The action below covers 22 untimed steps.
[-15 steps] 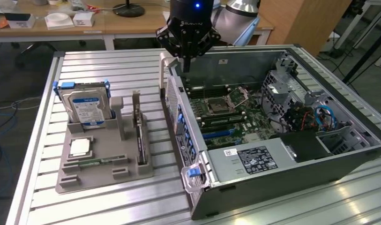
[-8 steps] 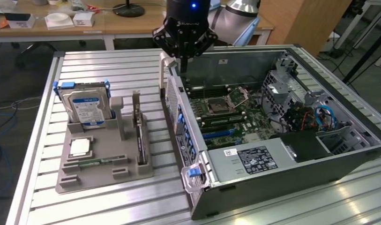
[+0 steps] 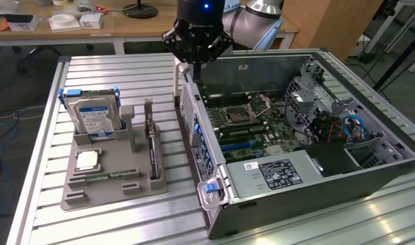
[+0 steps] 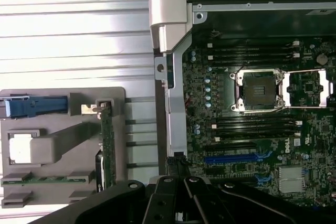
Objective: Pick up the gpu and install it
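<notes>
The gpu (image 3: 152, 148) (image 4: 107, 145) was seen standing on its long edge in a slot of the grey holder tray (image 3: 115, 191) (image 4: 58, 95), in the lower left part of the exterior view. Its metal bracket end was turned toward the far side of the tray, and it was not touched by the tool.

On the same tray, a hard drive with blue rails (image 3: 91, 117) (image 4: 37, 107) was held upright at the far end. A square silver processor chip (image 3: 88, 161) (image 4: 21, 148) was laid flat nearer the front, and a narrow green memory stick (image 3: 101, 176) (image 4: 42, 178) was placed just in front of it.

The gripper (image 3: 196, 71) (image 4: 177, 174) was positioned in the upper middle of the exterior view, above the left wall of the open computer case (image 3: 316, 173) and well apart from the gpu. Its fingers were drawn together, and nothing was held between them.

Inside the case, the motherboard (image 3: 251, 127) (image 4: 252, 140) was exposed, with an empty processor socket (image 3: 238, 115) (image 4: 259, 90) and a blue expansion slot (image 4: 236, 157). A power supply with a white label (image 3: 275, 171) was mounted at the near end of the case. Tray and case were set side by side on a slatted aluminium table (image 3: 112, 71) (image 4: 73, 40).
</notes>
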Tool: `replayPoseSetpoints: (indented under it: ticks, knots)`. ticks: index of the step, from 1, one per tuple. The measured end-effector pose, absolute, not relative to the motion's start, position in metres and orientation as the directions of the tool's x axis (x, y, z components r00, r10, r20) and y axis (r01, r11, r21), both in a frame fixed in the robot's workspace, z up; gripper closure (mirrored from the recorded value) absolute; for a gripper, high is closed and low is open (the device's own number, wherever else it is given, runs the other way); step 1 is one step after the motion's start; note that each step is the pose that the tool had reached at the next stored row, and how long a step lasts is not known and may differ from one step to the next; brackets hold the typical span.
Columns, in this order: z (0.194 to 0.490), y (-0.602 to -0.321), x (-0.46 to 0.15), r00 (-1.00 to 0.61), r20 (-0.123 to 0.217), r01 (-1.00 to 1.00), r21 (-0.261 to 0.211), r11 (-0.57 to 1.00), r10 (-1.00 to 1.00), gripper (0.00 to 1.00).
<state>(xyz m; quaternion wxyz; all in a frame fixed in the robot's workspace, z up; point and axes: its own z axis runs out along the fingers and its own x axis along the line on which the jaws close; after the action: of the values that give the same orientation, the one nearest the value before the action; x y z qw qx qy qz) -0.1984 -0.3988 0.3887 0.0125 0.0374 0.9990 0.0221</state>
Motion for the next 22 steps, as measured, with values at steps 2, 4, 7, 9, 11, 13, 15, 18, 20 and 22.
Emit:
replayPoseSetpoints:
  ticks: [2, 4, 7, 9, 11, 13, 15, 18, 20, 22]
  knots:
    - [0.389, -0.399, -0.201, -0.997, -0.023, 0.074, 0.045, 0.996, 0.075, 0.89]
    - [0.388, -0.399, -0.203, -0.997, -0.023, 0.074, 0.045, 0.996, 0.075, 0.89]
    - [0.388, -0.399, -0.206, -0.997, -0.023, 0.074, 0.045, 0.996, 0.075, 0.89]
    - [0.388, -0.399, -0.209, -0.997, -0.023, 0.074, 0.045, 0.996, 0.075, 0.89]
    - [0.388, -0.399, -0.211, -0.997, -0.023, 0.074, 0.045, 0.996, 0.075, 0.89]
    - [0.388, -0.399, -0.213, -0.997, -0.023, 0.074, 0.045, 0.996, 0.075, 0.89]
    - [0.388, -0.399, -0.216, -0.997, -0.023, 0.074, 0.045, 0.996, 0.075, 0.89]
    - [0.388, -0.399, -0.22, -0.997, -0.023, 0.074, 0.045, 0.996, 0.075, 0.89]
    - [0.388, -0.399, -0.223, -0.997, -0.023, 0.074, 0.045, 0.996, 0.075, 0.89]
    - [0.388, -0.399, -0.226, -0.997, -0.023, 0.074, 0.045, 0.996, 0.075, 0.89]
